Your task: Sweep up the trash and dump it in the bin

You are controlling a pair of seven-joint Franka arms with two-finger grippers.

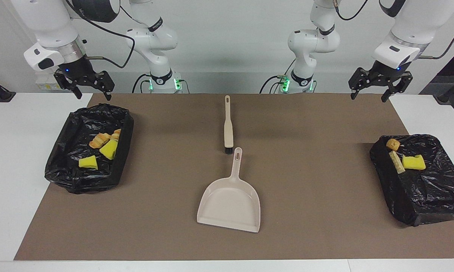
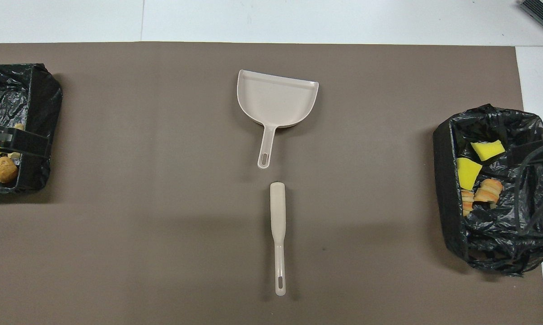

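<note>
A white counter (image 1: 8,158) with a big brown paper mat (image 1: 174,181) is carrying everything. Going across the facing view: the right gripper (image 1: 90,90) is hanging wide open and empty over the black-bagged bin (image 1: 64,173) holding two yellow sponge chunks (image 1: 108,149) and croissant bits (image 1: 99,140). Mid-mat, a beige brush (image 1: 228,126) and beige plastic dustpan (image 1: 230,202) are lying untouched. The left gripper (image 1: 369,91) is hanging open too, empty, above the mat's corner near the second black-bagged bin (image 1: 427,189), with a yellow sponge (image 1: 413,162) and bread bits (image 1: 393,144) sitting inside.

A robotics lab: two white robot arms (image 1: 151,41) bolted at a white table (image 1: 19,158) under a brown paper mat (image 1: 306,181), bare grey wall.
</note>
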